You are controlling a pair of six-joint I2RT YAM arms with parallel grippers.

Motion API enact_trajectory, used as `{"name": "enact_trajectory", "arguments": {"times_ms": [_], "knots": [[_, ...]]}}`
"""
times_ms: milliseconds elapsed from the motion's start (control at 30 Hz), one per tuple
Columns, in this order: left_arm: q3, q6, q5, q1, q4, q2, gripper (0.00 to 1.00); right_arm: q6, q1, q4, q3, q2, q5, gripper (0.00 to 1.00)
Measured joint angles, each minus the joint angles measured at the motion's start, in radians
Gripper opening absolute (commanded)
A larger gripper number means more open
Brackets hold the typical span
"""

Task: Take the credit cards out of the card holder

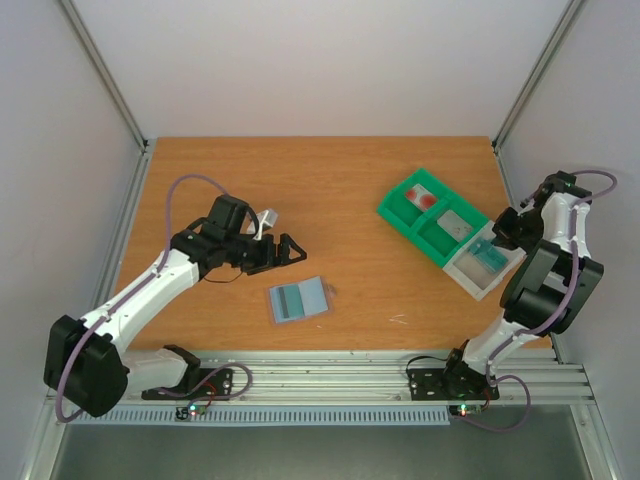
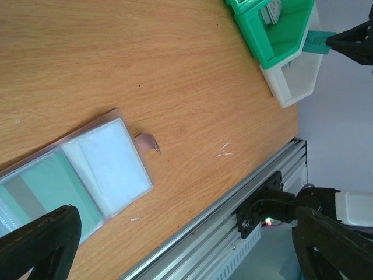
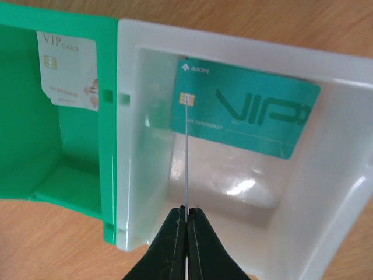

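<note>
Right gripper [image 3: 186,209] clamps a thin card [image 3: 186,163] seen edge-on, with a teal VIP card [image 3: 245,116] beyond its tips. Left gripper [image 1: 293,250] gapes wide near the grey-blue bifold holder [image 1: 298,299].

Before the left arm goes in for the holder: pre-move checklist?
1. Left gripper open: ok.
2. Card holder lying spread open on the table: ok.
3. Holder emptied: not ok, a green card shows in one panel.
4. Holder's pale panel empty: cannot tell.
5. Right gripper away from the holder, over the white bin: ok.
6. Right gripper free: not ok, shut on what looks like an edge-on card.
</note>
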Motion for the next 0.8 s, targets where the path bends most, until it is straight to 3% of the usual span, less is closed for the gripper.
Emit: {"name": "enact_trajectory", "arguments": {"times_ms": [533, 800], "knots": [[-0.002, -0.080, -0.035, 0.000, 0.031, -0.001, 0.99, -0.033, 0.000, 0.031, 0.105, 0.143, -0.060, 0.03], [-0.002, -0.092, -0.040, 0.000, 0.058, 0.003, 0.99, -0.041, 0.000, 0.031, 0.149, 0.196, -0.032, 0.10]]}}
